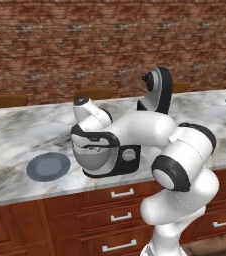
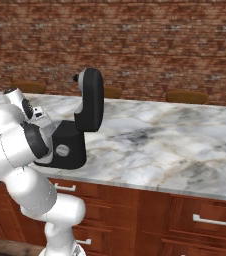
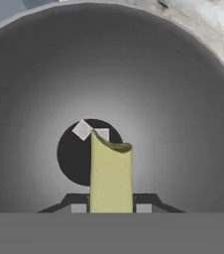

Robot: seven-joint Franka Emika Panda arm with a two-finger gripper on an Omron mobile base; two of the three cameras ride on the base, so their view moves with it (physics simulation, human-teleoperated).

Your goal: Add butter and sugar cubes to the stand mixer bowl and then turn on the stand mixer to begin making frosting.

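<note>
Yellow butter (image 3: 111,173) (one stick) in claw (image 3: 111,208); two sugar cubes (image 3: 83,129) in bowl (image 3: 183,99).

arm (image 1: 135,130) bent low — jaws clamped, pointing down

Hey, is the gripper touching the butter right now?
Touching. In the hand view the butter stands upright between the gripper fingertips, one pressed to each side, hanging over the bowl with the sugar cubes below.
</note>
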